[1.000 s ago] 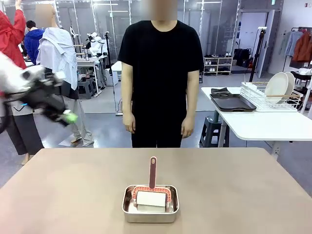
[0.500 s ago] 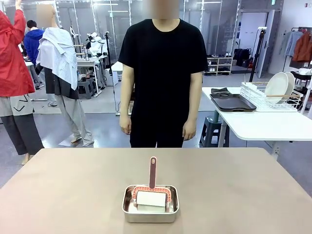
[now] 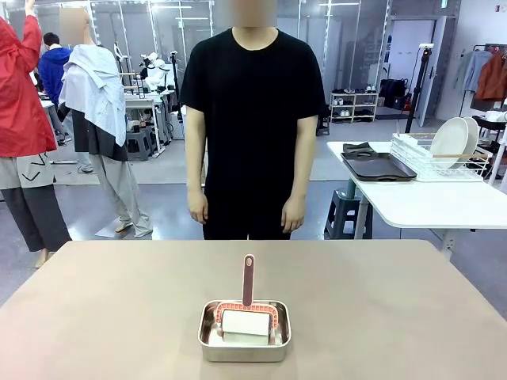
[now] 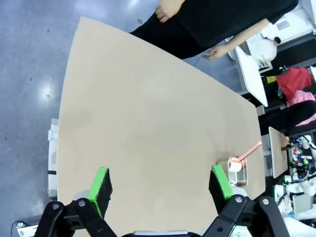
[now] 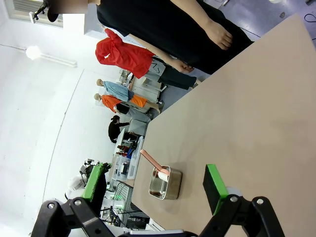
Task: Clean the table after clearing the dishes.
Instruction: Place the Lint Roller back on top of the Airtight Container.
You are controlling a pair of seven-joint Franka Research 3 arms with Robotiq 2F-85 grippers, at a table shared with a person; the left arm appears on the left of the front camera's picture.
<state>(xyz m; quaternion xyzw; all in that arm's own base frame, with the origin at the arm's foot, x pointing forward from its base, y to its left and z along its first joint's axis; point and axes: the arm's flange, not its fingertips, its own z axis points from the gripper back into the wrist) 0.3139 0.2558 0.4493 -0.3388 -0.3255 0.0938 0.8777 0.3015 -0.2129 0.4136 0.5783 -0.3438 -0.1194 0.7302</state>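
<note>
Room: open lab floor behind the person (image 3: 253,127); a white side table (image 3: 428,202) off to the side carries dark trays (image 3: 379,166) and a rack of plates (image 3: 453,142).
Table: the beige table (image 3: 119,309) is bare of dishes, so clearing looks done and cleaning is the step in hand.
Pan: a small steel pan (image 3: 244,331) sits near the robot's edge at the middle, with a roller (image 3: 245,323) lying in it, pink handle (image 3: 249,279) rising toward the person.
Left claw: the left gripper (image 4: 160,185) hangs high over the table, jaws spread full, nothing between the green pads (image 4: 100,185). From it, the pan (image 4: 238,170) lies off beyond one pad, near the table's edge.
Right claw: the right gripper (image 5: 154,190) is up high too, jaws wide, empty. The pan (image 5: 165,182) shows between its pads but well below and far off; handle (image 5: 149,160) pointing away.
Person: standing just past the far edge, hands (image 3: 197,207) down at the sides, touching nothing.
Doing it well: I'd judge the handle is the thing to take. Come down over the pan, line the pads across the narrow handle, close on its upper part clear of the pan rim, lift straight out so the pan doesn't drag.
Watch for: the light pan may slide if the roller catches its wall.
</note>
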